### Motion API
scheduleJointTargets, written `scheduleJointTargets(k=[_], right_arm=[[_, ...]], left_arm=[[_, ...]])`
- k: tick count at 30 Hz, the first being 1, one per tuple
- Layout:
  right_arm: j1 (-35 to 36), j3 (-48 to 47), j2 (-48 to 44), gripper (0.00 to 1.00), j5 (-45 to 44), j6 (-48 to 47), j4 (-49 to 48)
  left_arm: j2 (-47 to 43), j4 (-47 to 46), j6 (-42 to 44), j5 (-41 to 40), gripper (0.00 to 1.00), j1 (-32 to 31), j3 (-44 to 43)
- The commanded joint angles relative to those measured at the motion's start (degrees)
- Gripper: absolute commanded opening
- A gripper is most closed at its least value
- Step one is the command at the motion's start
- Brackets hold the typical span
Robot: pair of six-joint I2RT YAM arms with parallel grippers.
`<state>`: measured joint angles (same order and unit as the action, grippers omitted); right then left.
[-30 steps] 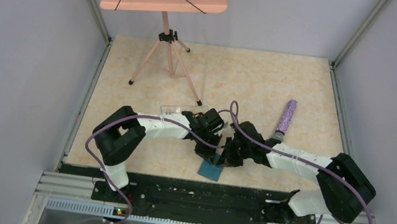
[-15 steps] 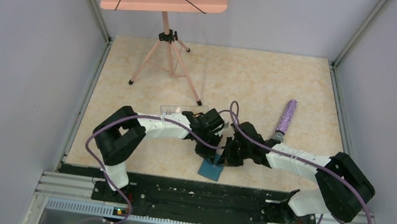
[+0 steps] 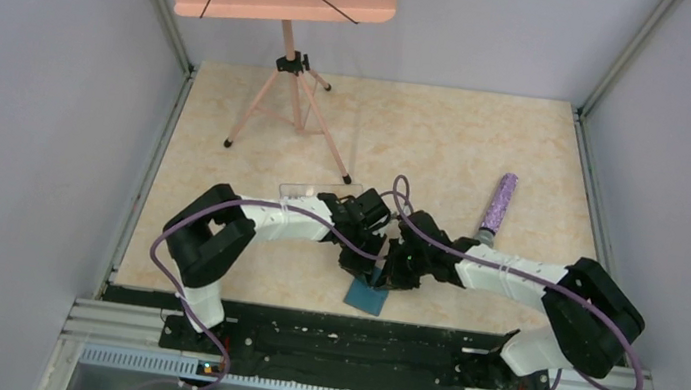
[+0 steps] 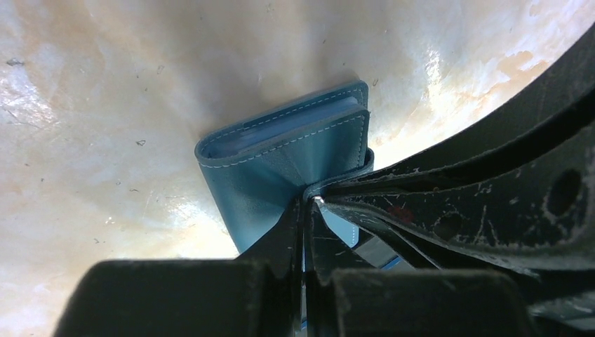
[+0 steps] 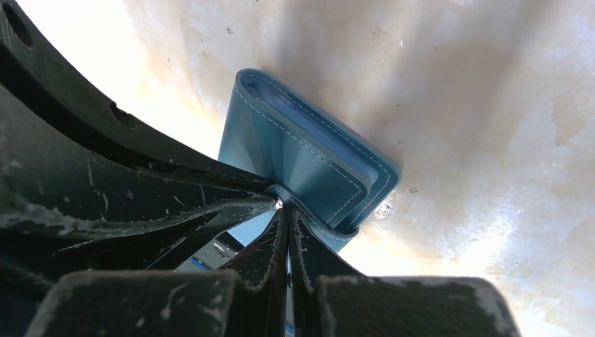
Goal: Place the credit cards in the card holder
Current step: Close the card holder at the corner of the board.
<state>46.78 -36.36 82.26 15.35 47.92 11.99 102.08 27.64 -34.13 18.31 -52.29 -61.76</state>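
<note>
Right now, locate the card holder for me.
Top view: the card holder sits centrally near the front of the table, gripped by the left end effector and right end effector.

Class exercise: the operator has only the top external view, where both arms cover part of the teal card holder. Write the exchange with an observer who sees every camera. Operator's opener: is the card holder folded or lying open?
Observer: Folded; the left wrist view shows the teal card holder closed, stitched covers together.
Operator: And the left arm's grip?
Observer: The left end effector is shut, fingertips at the closing tab.
Operator: And the right?
Observer: The right end effector is shut too, its tips at that same tab.
</note>
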Motion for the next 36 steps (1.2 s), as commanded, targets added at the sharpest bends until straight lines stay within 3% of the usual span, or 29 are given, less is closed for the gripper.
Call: scheduleJointTargets(k=[1, 9, 12, 16, 23, 32, 36], right_arm=[[3.2, 2.3, 3.3, 0.0, -7.6, 0.1, 7.4], [4.0, 4.9, 2.4, 0.0, -8.7, 3.3, 9.5], [3.9, 5.6, 0.7, 0.0, -7.7, 3.3, 8.2], [4.0, 6.3, -1.2, 0.0, -6.7, 3.4, 7.3], [4.0, 6.6, -1.1, 0.0, -5.2, 3.0, 6.1], [3.9, 6.4, -1.5, 0.0, -4.7, 2.5, 6.7], [3.9, 6.3, -1.6, 0.0, -4.6, 2.4, 6.8]], left_arm=[[6.8, 1.2, 2.4, -4.0, 0.0, -3.3, 1.1], [7.2, 2.4, 3.6, -5.5, 0.01, -4.7, -0.3], [3.3, 2.2, 3.2, -6.3, 0.19, -3.7, -0.4], [-1.9, 0.5, 1.4, -4.9, 0.28, -1.2, 1.4], [-2.5, -1.4, 0.5, -1.7, 0.12, 0.2, 3.5], [-4.6, -5.2, -0.3, 0.8, 0.18, 1.6, 6.5], [-2.8, -7.3, 0.3, 4.9, 0.11, 1.6, 6.0]])
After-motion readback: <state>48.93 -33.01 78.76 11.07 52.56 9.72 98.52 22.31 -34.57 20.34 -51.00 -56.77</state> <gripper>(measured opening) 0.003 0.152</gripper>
